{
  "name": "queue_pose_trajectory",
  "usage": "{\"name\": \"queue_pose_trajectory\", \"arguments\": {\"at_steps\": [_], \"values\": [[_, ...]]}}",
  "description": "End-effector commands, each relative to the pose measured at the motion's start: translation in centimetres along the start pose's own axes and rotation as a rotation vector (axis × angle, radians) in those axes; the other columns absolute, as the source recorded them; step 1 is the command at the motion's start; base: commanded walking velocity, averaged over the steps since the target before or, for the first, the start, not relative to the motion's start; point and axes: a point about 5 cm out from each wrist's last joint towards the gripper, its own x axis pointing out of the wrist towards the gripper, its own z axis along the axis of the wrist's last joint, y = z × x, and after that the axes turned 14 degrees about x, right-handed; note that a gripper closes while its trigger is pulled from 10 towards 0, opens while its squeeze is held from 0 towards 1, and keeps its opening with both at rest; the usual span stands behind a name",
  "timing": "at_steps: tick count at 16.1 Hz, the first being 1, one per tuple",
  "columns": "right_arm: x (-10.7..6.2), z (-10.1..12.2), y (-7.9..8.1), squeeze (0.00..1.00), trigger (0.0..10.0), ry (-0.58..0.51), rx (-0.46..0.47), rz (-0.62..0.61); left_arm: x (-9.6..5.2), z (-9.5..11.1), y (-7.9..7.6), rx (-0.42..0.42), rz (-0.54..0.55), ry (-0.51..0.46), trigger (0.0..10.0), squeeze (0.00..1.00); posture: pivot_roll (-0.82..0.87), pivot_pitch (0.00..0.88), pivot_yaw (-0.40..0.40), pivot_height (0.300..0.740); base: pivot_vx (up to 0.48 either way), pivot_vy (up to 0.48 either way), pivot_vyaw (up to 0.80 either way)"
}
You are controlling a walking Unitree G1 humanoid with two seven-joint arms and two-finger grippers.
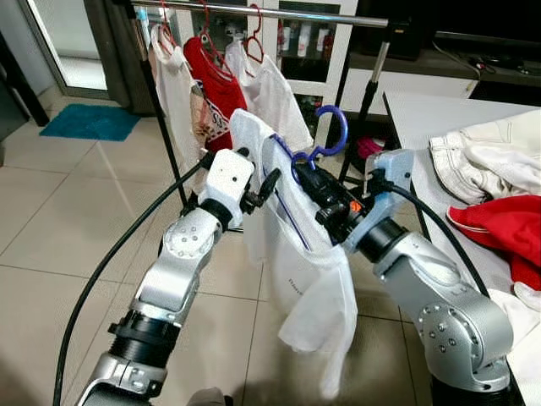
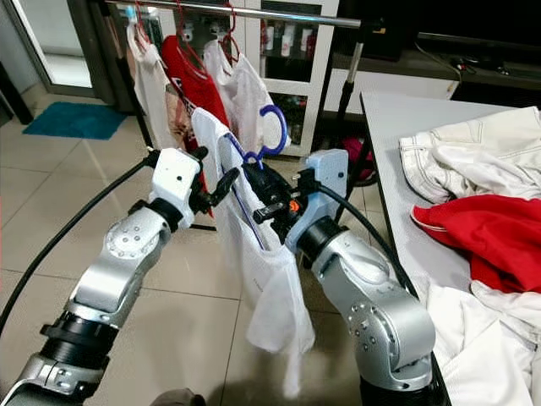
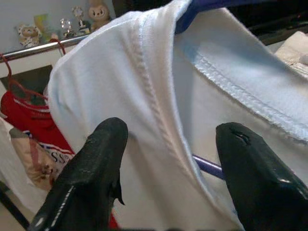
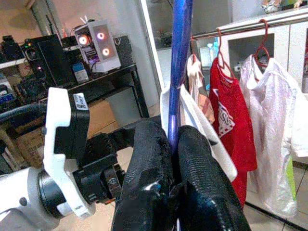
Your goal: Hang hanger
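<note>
Blue hanger (image 1: 330, 135) carrying a white shirt (image 1: 304, 279) is pinched by the right tool (image 4: 174, 144); left tool (image 3: 168, 159), spread, flanks the shirt's collar at 9 o'clock.

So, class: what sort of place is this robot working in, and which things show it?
Probably a home living area used for laundry: a clothes rail hung with shirts, clothes heaped on a white table, and a tiled floor.

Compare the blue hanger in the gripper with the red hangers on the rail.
The blue plastic hanger is off the rail, clamped in the right gripper; the red hangers hook over the metal rail. The blue one carries a white shirt; one red hanger carries a red shirt. All hold garments.
</note>
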Motion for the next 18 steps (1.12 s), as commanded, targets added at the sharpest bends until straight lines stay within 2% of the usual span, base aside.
{"name": "queue_pose_trajectory", "arguments": {"at_steps": [1, 14, 18], "values": [[-0.2, 0.7, 0.8, 0.00, 0.0, -0.043, -0.013, 0.054, 0.3, 0.2, 0.1, 0.009, -0.010, -0.008, 0.0, 0.00, 0.05, 0.014, -0.019, 0.740, 0.000, 0.000, 0.00], [-0.3, 0.5, 0.6, 0.00, 0.0, -0.029, -0.034, 0.046, -0.1, -0.1, 0.5, -0.002, 0.030, -0.016, 0.0, 0.00, 0.05, 0.012, -0.022, 0.740, 0.000, 0.000, 0.00], [-0.5, -0.3, -0.6, 0.00, 0.0, 0.036, -0.090, -0.027, -0.7, 0.4, 1.2, -0.036, 0.045, -0.034, 0.0, 0.00, 0.06, 0.010, -0.030, 0.740, 0.000, 0.000, 0.00]]}}
